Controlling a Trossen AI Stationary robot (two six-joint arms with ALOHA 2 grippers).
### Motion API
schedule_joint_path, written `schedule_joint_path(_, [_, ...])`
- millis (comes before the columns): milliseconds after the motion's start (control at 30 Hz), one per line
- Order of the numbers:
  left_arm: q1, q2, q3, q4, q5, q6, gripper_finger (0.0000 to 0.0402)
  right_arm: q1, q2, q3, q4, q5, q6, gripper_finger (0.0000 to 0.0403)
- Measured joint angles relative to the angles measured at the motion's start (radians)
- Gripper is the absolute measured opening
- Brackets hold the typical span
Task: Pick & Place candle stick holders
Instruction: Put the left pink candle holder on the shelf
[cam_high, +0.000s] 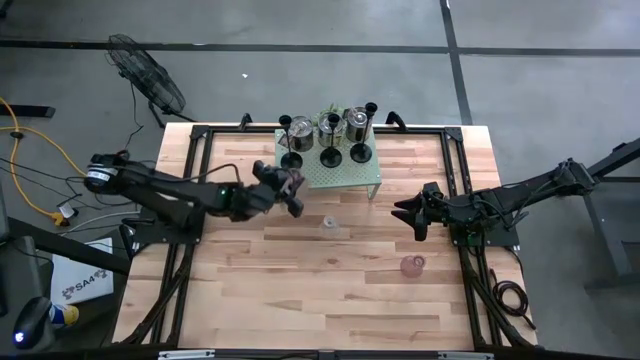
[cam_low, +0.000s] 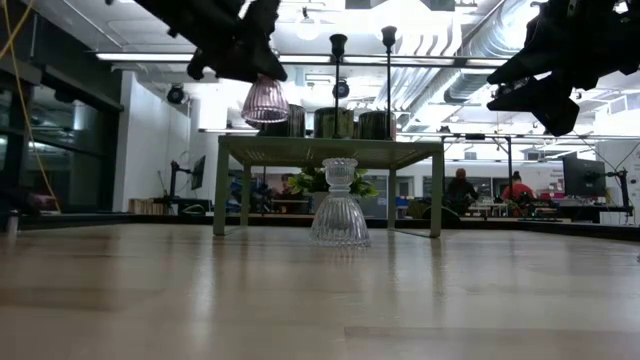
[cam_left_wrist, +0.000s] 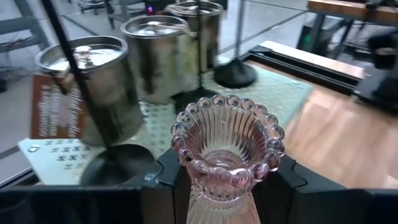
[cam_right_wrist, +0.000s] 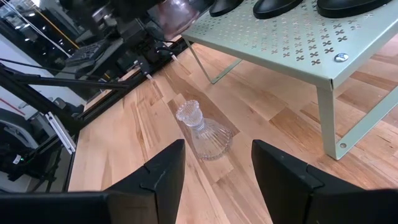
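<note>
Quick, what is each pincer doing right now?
Left pincer: closed on the pink glass holder, lifted beside the green rack.
Right pincer: open, empty, above the table.

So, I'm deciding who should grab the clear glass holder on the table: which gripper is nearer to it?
Left, slightly. The left gripper, holding the pink glass holder, hangs up by the rack's corner beside the clear glass holder. The right gripper, open, waits farther off on its other side.

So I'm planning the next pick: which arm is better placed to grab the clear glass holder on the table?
Right. The right claw is open, empty and aimed at the clear glass holder, while the left claw already holds the pink glass holder by the rack.
</note>
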Motion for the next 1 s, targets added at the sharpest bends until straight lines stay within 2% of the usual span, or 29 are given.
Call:
schedule_joint_path(267, [0.092,0.027,0.001,0.033,0.052,-0.011,0.0122,0.0,0.0,0.0,0.0,0.0,0.0,0.0178])
schedule_joint_path(433, [0.118,0.097,0.002,0.133,0.111,0.022,0.0122,0.0,0.0,0.0,0.0,0.0,0.0,0.0178])
schedule_joint_path(733, [0.133,0.159,0.066,0.126,0.071,0.064,0.0122,0.0,0.0,0.0,0.0,0.0,0.0,0.0178])
schedule_joint_path(1000, [0.164,0.163,0.07,0.103,0.072,0.052,0.0122,0.0,0.0,0.0,0.0,0.0,0.0,0.0178])
